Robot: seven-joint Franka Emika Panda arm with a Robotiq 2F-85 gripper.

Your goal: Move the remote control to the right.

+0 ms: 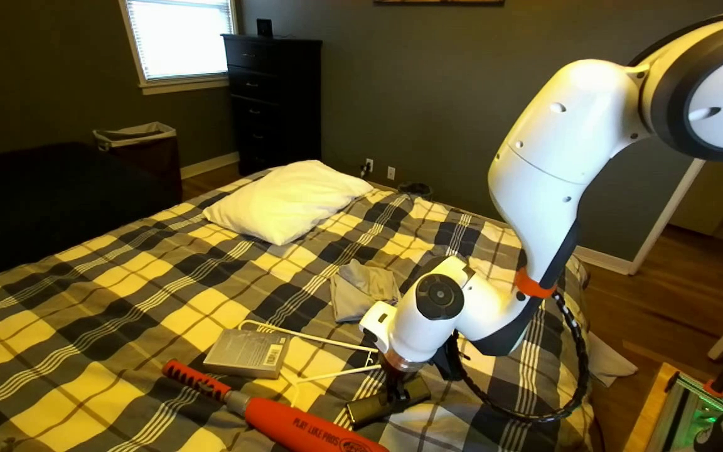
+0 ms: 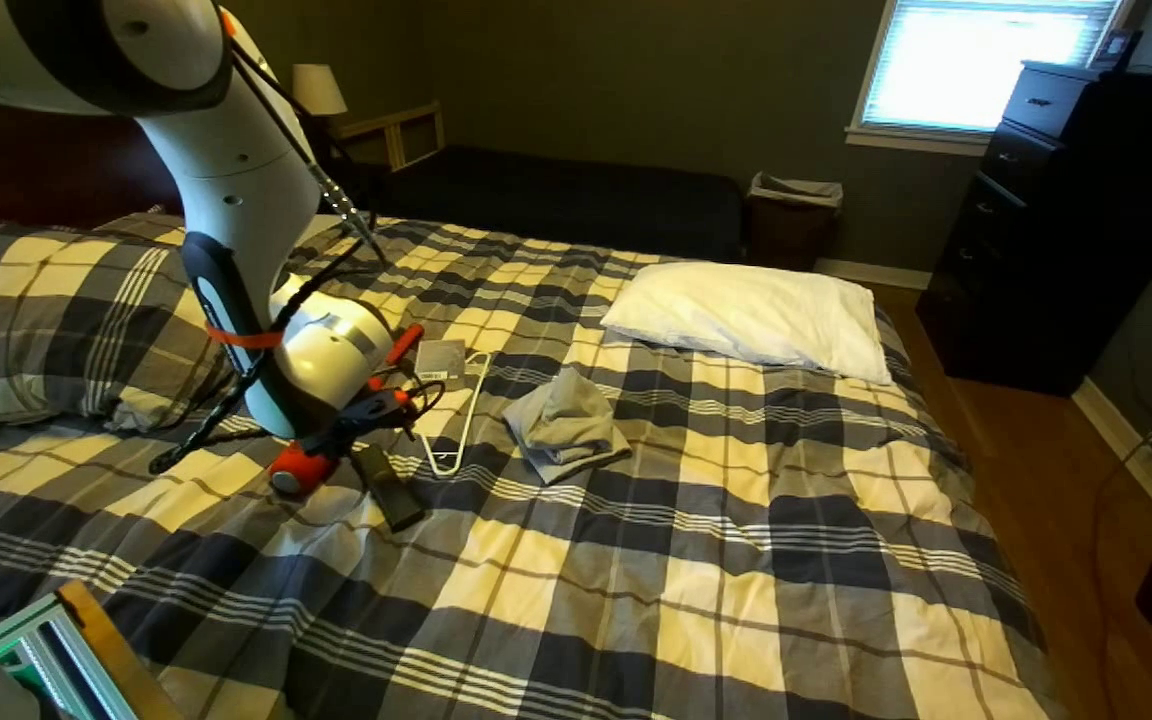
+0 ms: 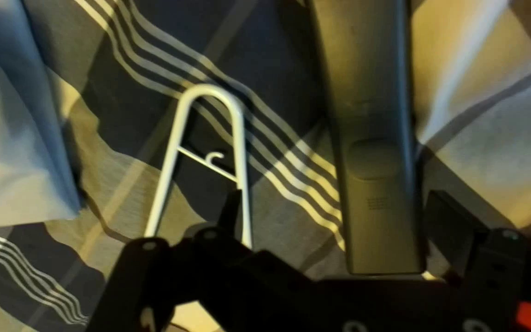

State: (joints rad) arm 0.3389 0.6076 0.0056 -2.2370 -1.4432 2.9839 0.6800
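- Between the white hanger (image 3: 240, 143) and the red baseball bat (image 1: 280, 419), that's where the remote control (image 3: 374, 138) is lying.
- Hand (image 3: 335, 198) is spread wide, fingers (image 3: 452, 221) either side of one end, nothing gripped yet.
- So I'd call this the lining-up-for-a-grab step.
- Next, imo: center up, since one finger's way closer, then squeeze, lift and carry it right.

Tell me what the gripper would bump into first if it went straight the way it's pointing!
Probably the remote control, which shows between the open jaws of the gripper in the wrist view. Depth is hard to judge, so the gripper's tips might touch the plaid bedspread first.
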